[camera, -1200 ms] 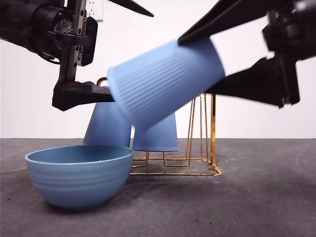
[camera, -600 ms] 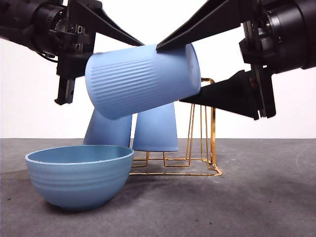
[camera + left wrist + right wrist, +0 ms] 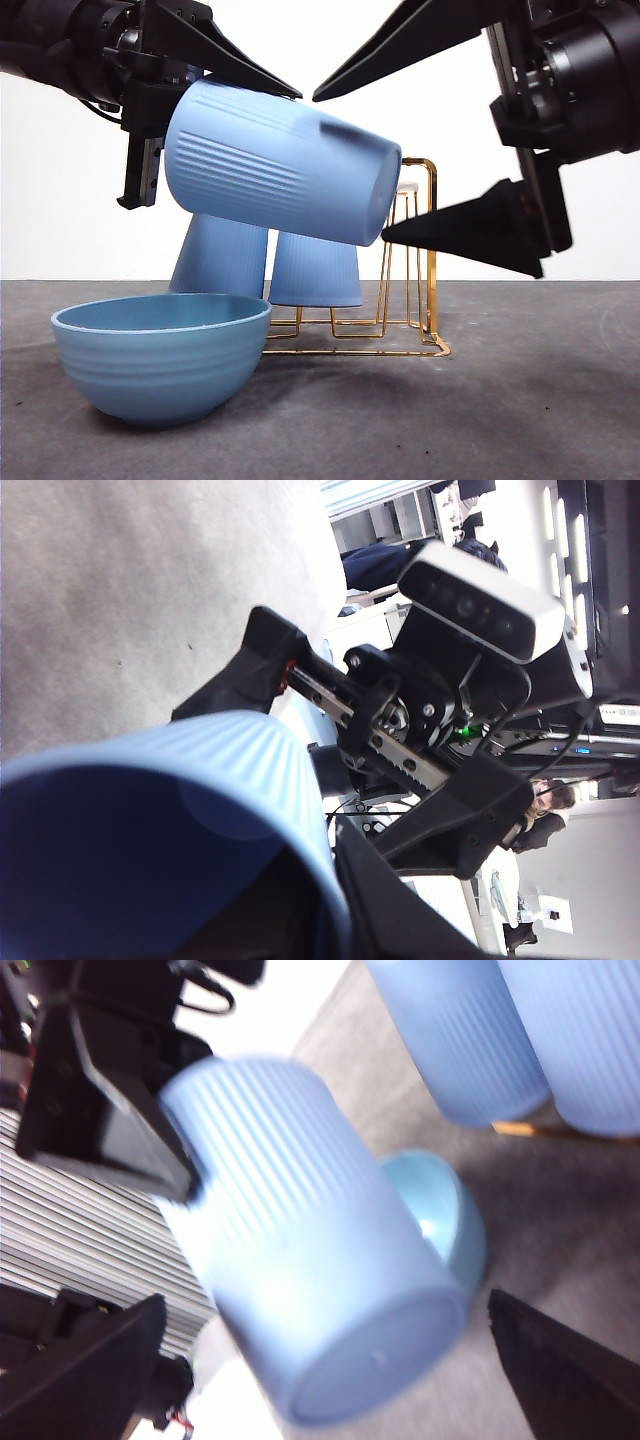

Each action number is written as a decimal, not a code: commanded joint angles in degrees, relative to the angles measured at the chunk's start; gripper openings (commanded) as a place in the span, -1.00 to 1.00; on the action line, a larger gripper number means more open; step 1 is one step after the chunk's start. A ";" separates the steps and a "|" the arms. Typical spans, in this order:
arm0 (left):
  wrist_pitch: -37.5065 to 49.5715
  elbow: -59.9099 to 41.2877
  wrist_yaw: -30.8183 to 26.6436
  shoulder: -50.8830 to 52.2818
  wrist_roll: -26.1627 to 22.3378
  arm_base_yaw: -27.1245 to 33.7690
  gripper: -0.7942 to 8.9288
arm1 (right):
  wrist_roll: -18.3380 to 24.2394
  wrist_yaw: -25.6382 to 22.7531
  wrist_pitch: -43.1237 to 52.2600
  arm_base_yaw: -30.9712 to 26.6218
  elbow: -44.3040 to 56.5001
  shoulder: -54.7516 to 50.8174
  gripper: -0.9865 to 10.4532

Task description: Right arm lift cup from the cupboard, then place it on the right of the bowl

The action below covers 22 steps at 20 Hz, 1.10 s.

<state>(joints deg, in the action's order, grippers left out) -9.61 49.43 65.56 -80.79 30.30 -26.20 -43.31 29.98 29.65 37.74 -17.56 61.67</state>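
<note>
Just gripped, the ribbed blue tumbler [image 3: 275,165] sits clamped in the left gripper [image 3: 215,75]; the right gripper [image 3: 350,165], at 3 o'clock, gapes clear of its base.

Looked like a robotics lab w/ office space, not a home. Front view: bare white wall [image 3: 320,40] behind a grey felt-like tabletop [image 3: 520,400], staged test bench. Left wrist view: at 2 o'clock a depth camera [image 3: 480,605] on the other arm's wrist; at 4 o'clock a person [image 3: 548,798] by desks; at 1 o'clock shelving [image 3: 400,520].
</note>
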 commanded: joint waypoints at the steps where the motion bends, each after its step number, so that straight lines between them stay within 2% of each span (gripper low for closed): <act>1: 0.39 0.76 0.11 -0.33 0.66 -1.33 -0.81 | 2.03 -0.46 -6.47 -1.29 -0.70 -2.75 0.10; 5: -2.19 2.97 -5.25 -0.24 0.52 -3.96 -0.81 | 4.07 -3.26 -20.50 -4.24 -1.18 -12.74 0.09; 8: -6.80 6.67 -10.51 -0.24 -2.71 -7.19 -0.81 | 5.46 -5.88 -32.22 -4.57 -3.63 -21.09 0.09; 12: -17.35 12.81 -23.76 -0.85 -9.70 -11.41 -0.81 | 7.80 -7.28 -48.59 -4.50 -7.58 -29.00 0.09; 17: -25.79 20.26 -33.16 -4.39 -13.33 -16.20 -0.81 | 12.48 -18.08 -70.47 -4.50 -16.00 -38.01 0.09; 22: -33.14 29.05 -41.29 -12.55 -19.93 -21.99 -0.81 | 15.52 -25.09 -84.32 -4.50 -24.65 -42.51 0.09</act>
<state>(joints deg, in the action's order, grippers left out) -42.74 77.21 24.47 -92.31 13.37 -47.55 -29.34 5.02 -55.00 32.93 -41.67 19.07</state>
